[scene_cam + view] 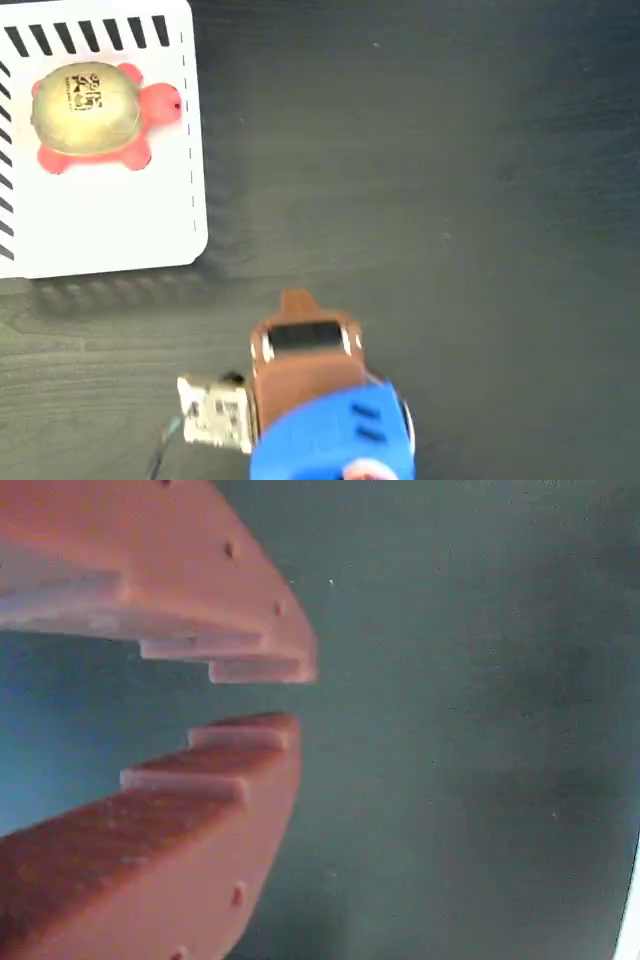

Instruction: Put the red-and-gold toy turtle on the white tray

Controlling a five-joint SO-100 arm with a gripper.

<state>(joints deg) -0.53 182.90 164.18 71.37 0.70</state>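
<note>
Closest to the wrist camera, the reddish-brown gripper (295,695) is seen with its two stepped fingers a small way apart, and nothing is held between them. Only the dark wood-grain surface (470,730) is seen under them. In the fixed view, the gripper (296,300) is found low in the middle, with the blue arm part (335,435) behind it.

The red-and-gold toy turtle (95,115) is seen lying flat on the white tray with black slanted slots (110,230), in the top left corner of the picture. Its long side runs left to right, and its coral-red head is pointed right, toward the tray's right edge. The turtle is placed near the tray's top edge. The gripper is kept well apart from the tray. Lots of bare dark surface is left open to the right.
</note>
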